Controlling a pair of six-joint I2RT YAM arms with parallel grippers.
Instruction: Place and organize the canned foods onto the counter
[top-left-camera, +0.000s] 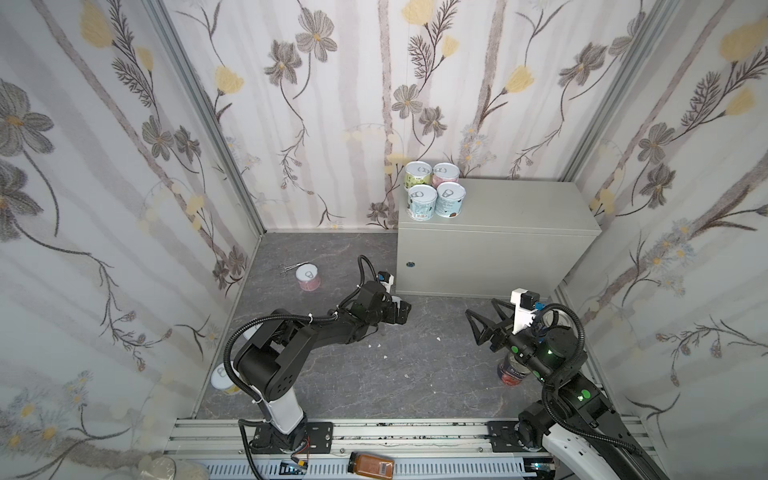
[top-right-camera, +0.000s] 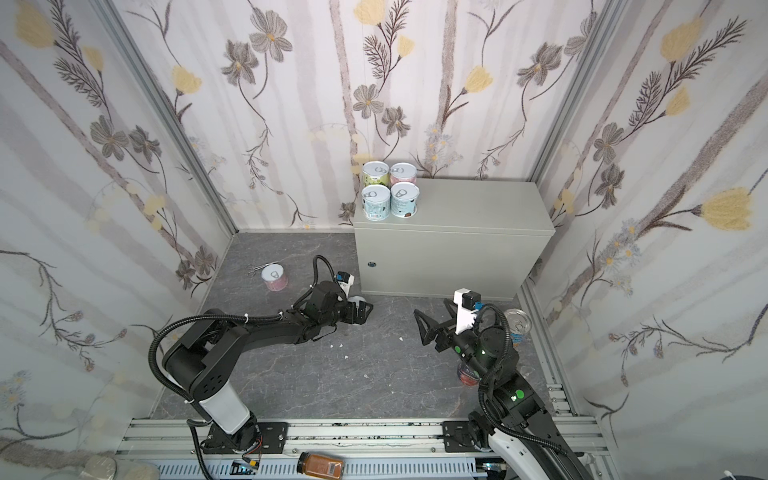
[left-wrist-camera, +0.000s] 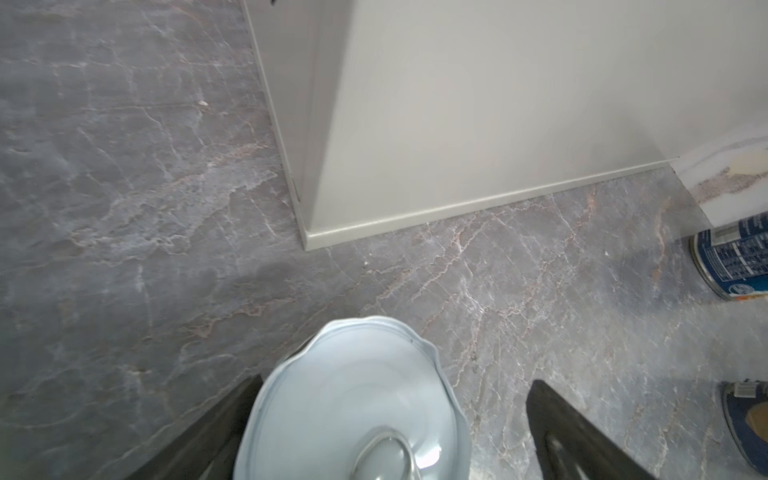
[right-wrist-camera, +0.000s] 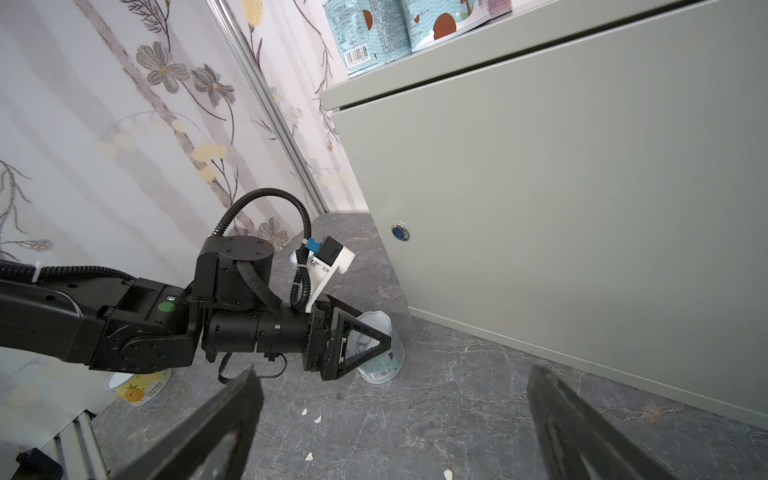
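1. While both top views show four short pastel-labelled tins clustered at one corner of the light-grey metal box worktop, we see the left gripper low over the dark marbled floor and the right gripper spread wide and empty.
2. In the left wrist view, a short pale-blue tin stands between wide jaws, close to one finger and unclamped. Its silver pull-tab lid has a wavy, perhaps dented rim.
3. In the right wrist view, it sits on the floor just before the worktop's front. We judge it stiff and fairly light, with a slick label. Grip the side wall at mid-height, not the rim.
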